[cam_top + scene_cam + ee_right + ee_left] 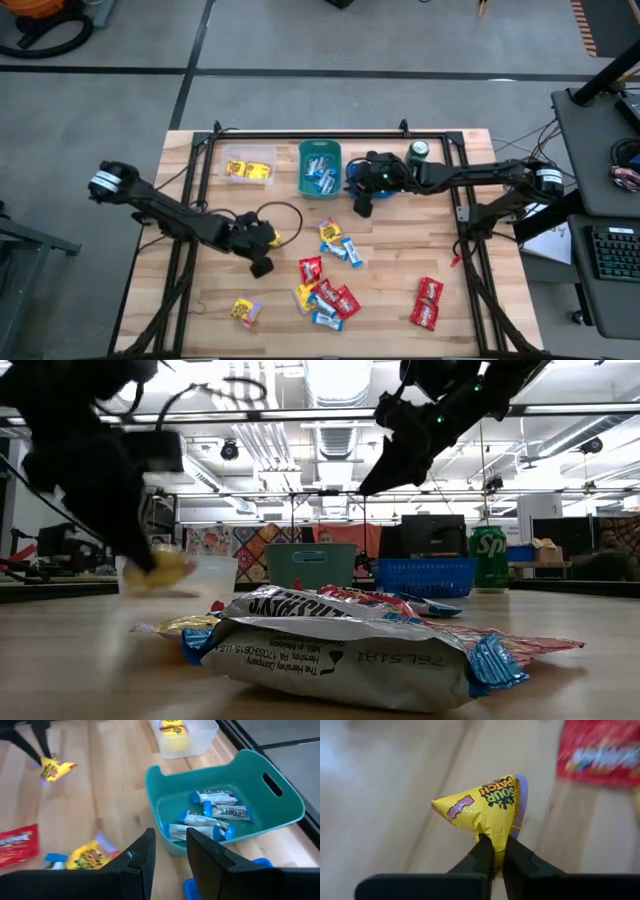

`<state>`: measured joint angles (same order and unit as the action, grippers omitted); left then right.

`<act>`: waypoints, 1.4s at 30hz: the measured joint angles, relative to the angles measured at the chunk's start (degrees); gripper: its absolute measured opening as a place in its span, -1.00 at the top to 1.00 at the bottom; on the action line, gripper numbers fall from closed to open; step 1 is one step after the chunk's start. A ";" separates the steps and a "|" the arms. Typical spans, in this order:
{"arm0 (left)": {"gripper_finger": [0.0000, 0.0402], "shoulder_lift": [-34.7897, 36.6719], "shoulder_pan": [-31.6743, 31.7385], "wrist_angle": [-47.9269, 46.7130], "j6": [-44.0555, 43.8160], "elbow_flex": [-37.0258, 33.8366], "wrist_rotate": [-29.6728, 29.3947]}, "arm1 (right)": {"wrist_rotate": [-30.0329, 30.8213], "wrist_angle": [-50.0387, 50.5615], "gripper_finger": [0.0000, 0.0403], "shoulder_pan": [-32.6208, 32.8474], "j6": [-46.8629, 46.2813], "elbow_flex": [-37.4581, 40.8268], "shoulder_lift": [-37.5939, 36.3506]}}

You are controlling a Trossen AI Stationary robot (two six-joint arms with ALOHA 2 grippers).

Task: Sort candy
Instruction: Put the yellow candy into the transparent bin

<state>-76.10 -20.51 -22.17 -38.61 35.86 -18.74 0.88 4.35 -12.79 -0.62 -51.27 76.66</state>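
High view: the left gripper [268, 243] sits left of centre on the table [400, 300], pinching a yellow candy [275, 240]. The clear bin [249, 166], which already has yellow pieces in it, lies toward the far edge and slightly to the left of that gripper, with bare wood between them. So the carry probably runs away from the loose pile [325, 296] and up to that bin. The right gripper [364, 203] hangs just beside the teal bin [320, 168], in front of the blue basket [357, 180] and the can [418, 152].

Low view: the left gripper [150, 570] holds the yellow candy [160, 570] off the wood, with the clear bin [205, 575] just behind it. The right gripper [385, 470] is high above the teal bin [311, 564]; I cannot tell its jaws here.

Left wrist view: the fingers [482, 852] are closed tight on the candy's [487, 807] lower corner, so the wrapper stands up from the tips, its long axis slanting.

Right wrist view: the right fingers [140, 857] stand slightly apart and hold nothing. They are over the teal bin's [280, 807] near rim, and blue-white bars [215, 812] lie inside. The left arm is clearly nearer the clear bin [197, 742].
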 joint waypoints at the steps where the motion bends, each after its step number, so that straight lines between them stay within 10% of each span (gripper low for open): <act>1: 0.95 1.72 0.53 0.02 0.94 0.00 -0.02 | -0.24 0.21 0.49 0.09 -0.39 0.00 -0.38; 15: 0.96 17.39 26.18 -8.08 18.77 7.05 -15.51 | -1.35 1.48 0.49 0.56 -4.08 0.00 -2.29; 27: 0.96 8.91 60.05 -12.49 26.31 7.15 3.72 | -1.32 1.43 0.49 0.56 -7.70 0.00 -2.23; 42: 0.54 -0.38 62.84 -12.44 30.44 8.68 4.33 | -1.33 3.99 0.49 0.76 -14.62 0.02 -2.25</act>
<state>-76.49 42.33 -34.61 -8.16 44.54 -14.41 -0.44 8.33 -12.03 -15.24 -51.24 74.42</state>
